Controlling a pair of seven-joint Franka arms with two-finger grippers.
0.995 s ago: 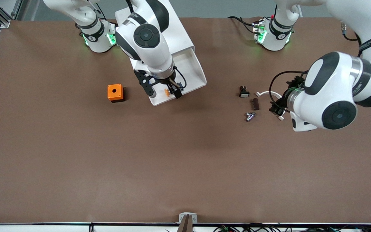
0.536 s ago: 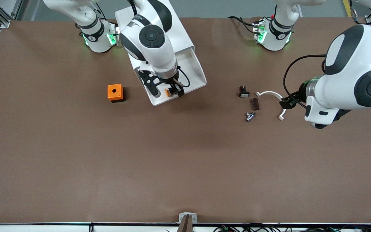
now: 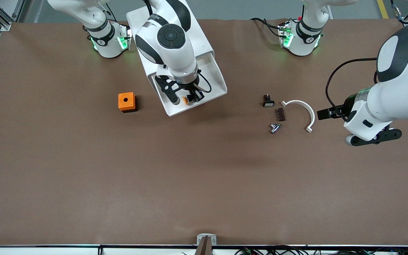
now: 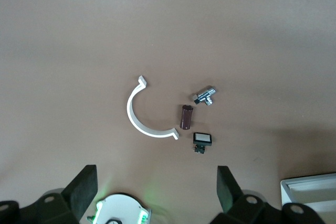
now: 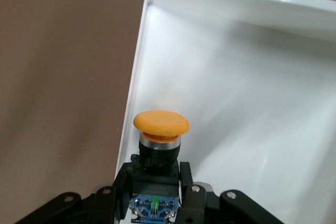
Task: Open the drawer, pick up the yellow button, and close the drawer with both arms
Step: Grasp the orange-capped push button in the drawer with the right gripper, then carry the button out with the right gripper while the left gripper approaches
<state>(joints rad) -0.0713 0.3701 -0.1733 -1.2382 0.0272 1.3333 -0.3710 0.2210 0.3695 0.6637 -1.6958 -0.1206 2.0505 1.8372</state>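
The top drawer [image 3: 219, 84] stands pulled out of the white cabinet [image 3: 198, 39] toward the front camera. My right gripper [image 3: 186, 98] is over the drawer's front corner. It is shut on the button [image 3: 186, 101]. In the right wrist view the gripper [image 5: 155, 182] clamps the button's black body, with the orange cap [image 5: 160, 123] sticking out over the white drawer floor [image 5: 252, 87]. My left gripper [image 3: 373, 138] is open and empty above the table near the left arm's end. Its fingers [image 4: 84, 187] stand wide apart in the left wrist view.
An orange cube with a hole [image 3: 126, 101] sits beside the drawer toward the right arm's end. A white C-shaped clip [image 3: 301, 109], a brown piece [image 3: 281, 114], a metal fitting [image 3: 275, 127] and a small black switch [image 3: 268, 101] lie between the drawer and the left gripper.
The left arm has swung away from the small parts toward its end of the table. The right gripper has closed around the button over the drawer.
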